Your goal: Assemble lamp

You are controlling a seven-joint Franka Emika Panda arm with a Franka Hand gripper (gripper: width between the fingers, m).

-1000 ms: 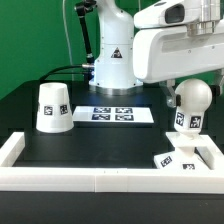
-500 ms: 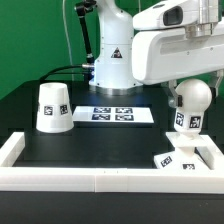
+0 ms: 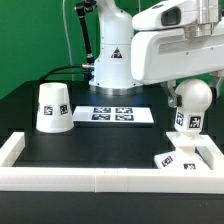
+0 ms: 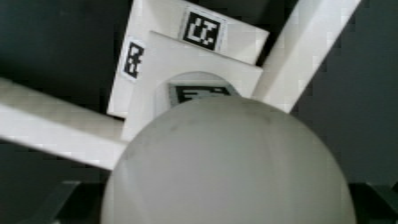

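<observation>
My gripper (image 3: 190, 88) is shut on the round white bulb (image 3: 190, 97) and holds it upright, its tagged stem pointing down. The bulb stands on the flat square base (image 3: 181, 156), which lies tilted in the corner of the white frame at the exterior view's right. In the wrist view the bulb (image 4: 222, 160) fills the frame between the fingers, with the tagged base (image 4: 187, 60) behind it. The cone shade (image 3: 52, 107) stands on its wide end at the exterior view's left, apart from the gripper.
The marker board (image 3: 116, 114) lies flat at the middle back. A low white frame (image 3: 90, 177) borders the black table along the front and both sides; two of its walls (image 4: 320, 50) meet around the base. The arm's pedestal (image 3: 112, 60) stands behind.
</observation>
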